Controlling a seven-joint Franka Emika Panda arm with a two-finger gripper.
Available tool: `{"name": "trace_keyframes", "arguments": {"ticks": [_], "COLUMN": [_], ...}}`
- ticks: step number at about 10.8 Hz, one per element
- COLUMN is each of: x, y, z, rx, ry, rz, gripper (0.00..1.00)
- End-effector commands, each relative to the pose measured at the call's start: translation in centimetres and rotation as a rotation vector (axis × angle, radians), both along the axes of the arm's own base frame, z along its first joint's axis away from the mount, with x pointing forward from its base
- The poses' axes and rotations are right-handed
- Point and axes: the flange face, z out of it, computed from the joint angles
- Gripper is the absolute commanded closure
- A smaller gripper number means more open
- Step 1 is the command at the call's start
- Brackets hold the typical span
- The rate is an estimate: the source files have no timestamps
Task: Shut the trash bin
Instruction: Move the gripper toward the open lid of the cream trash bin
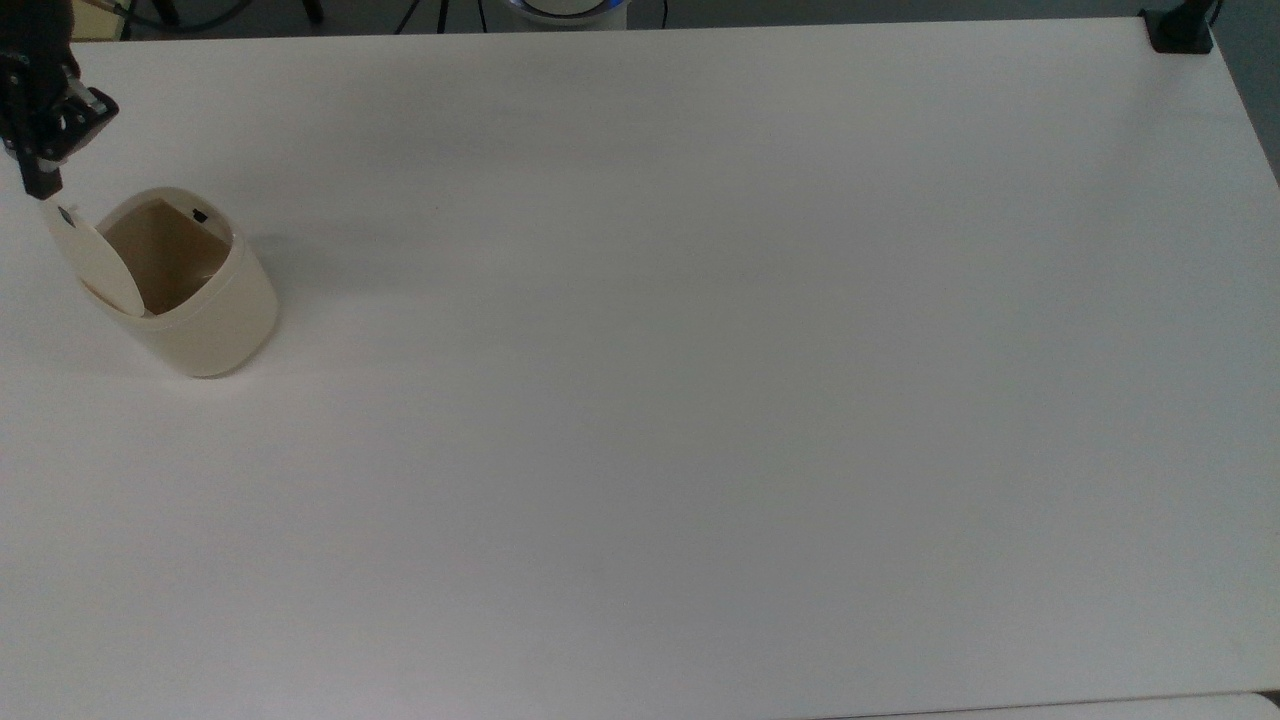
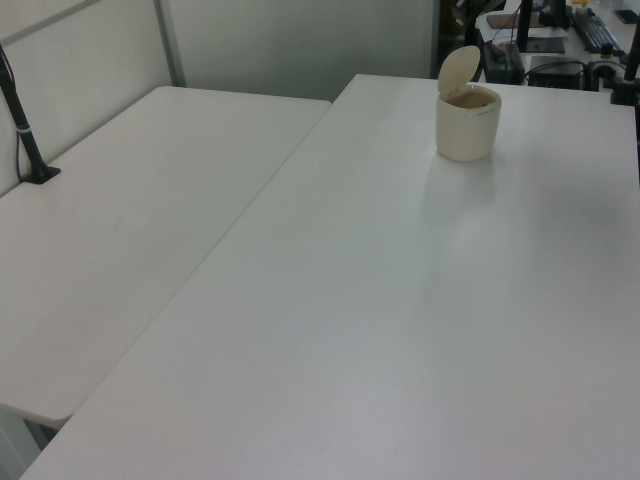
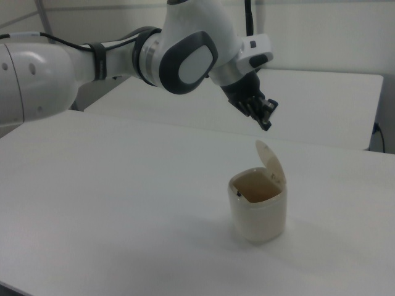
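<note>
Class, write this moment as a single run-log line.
bin: upright on table | lid: open | gripper: above lid, no contact

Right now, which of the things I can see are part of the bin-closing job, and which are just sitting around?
Part of the job:
- trash bin
- its raised lid
- gripper

Just lying about:
- black clamp at the table corner
- black post on the neighbouring table

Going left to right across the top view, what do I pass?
gripper → trash bin with its lid open → bare table → black clamp at the far corner.
</note>
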Motion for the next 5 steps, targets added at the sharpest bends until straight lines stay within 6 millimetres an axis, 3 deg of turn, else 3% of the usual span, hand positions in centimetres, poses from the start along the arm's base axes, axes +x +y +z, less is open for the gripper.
{"name": "trace_keyframes", "arguments": {"ticks": [1, 5], "x": [0.1, 0.5], "y": [-2.5, -2.9], "z": [-0.6, -2.1], "rx": [-0.024, 0.055], "ry": [-0.049, -0.092], "rz": [-0.047, -0.213], "gripper": [1.0, 1.0]}}
